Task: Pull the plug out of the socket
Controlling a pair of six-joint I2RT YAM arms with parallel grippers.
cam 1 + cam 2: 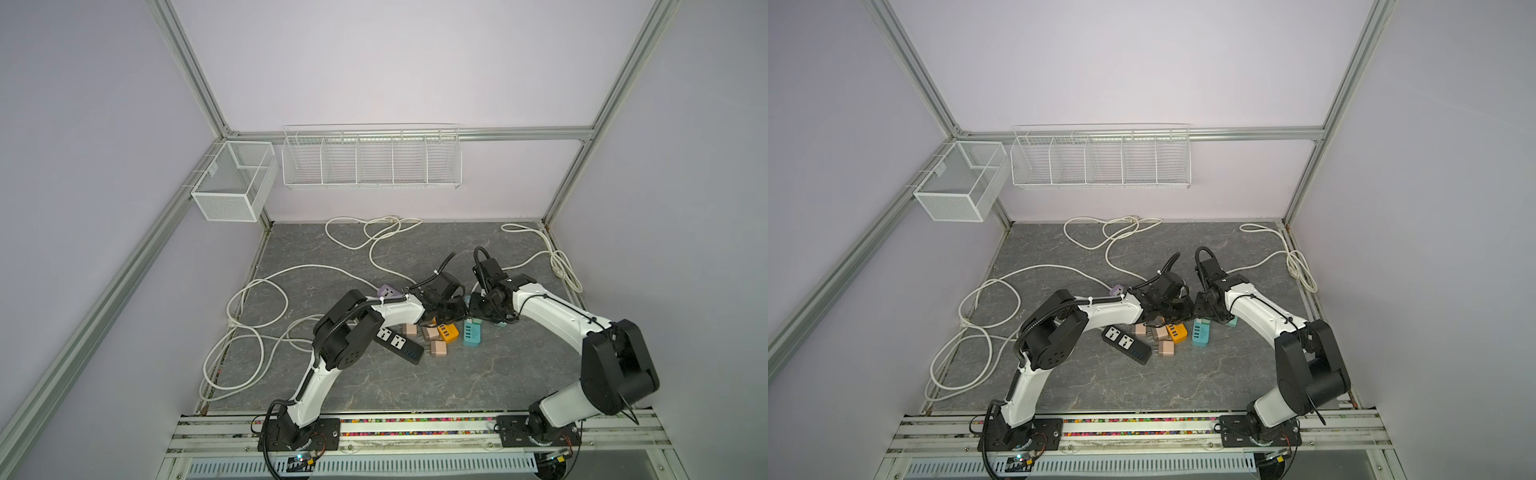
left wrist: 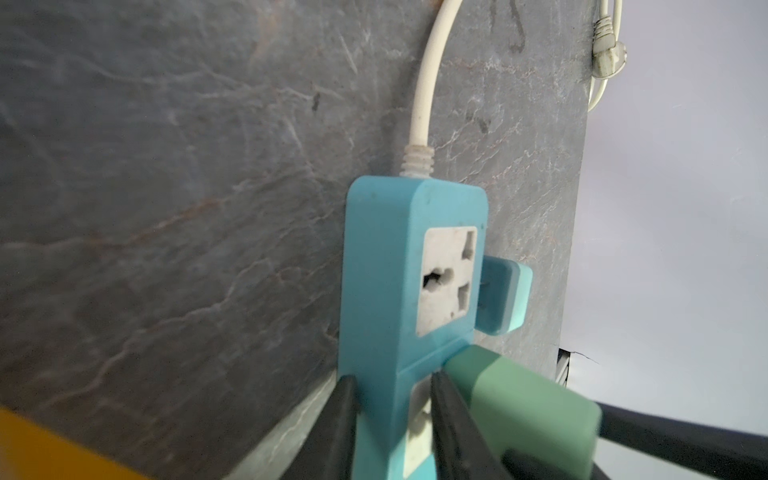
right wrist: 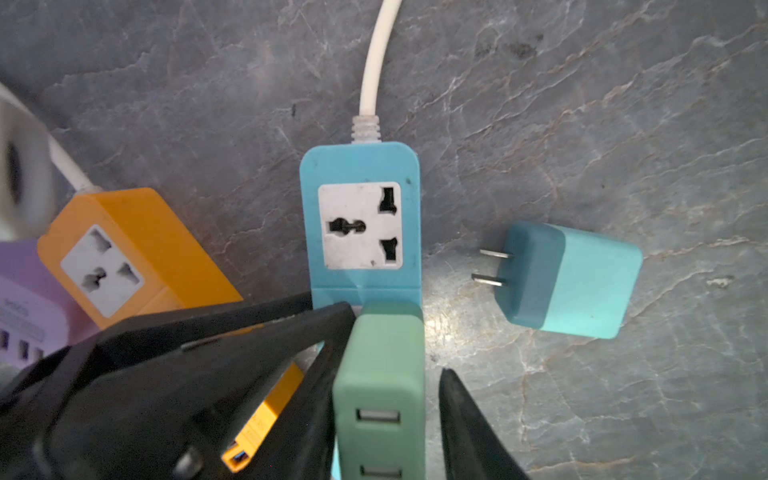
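Observation:
A blue socket strip [image 2: 382,257] with a white cord lies on the grey slate table [image 3: 582,104]. A green plug [image 3: 382,353] stands in its second socket; the first socket [image 3: 359,226] is bare. My left gripper [image 2: 390,378] is shut on the strip's body, one finger on each side, right beside the plug. My right gripper [image 3: 397,345] straddles the green plug. One of its fingers [image 3: 320,395] touches the plug and the other [image 3: 461,415] stands a small gap off it. In both top views the two grippers [image 1: 457,309] [image 1: 476,309] meet over the strip [image 1: 1200,334].
A loose blue plug [image 3: 582,282] lies next to the strip. An orange strip [image 3: 137,249] and a purple one [image 3: 25,299] crowd the left gripper's side. A black strip [image 1: 395,343], pink plugs [image 1: 438,349] and white cords [image 1: 257,316] also lie here. Wire baskets [image 1: 372,158] hang on the back wall.

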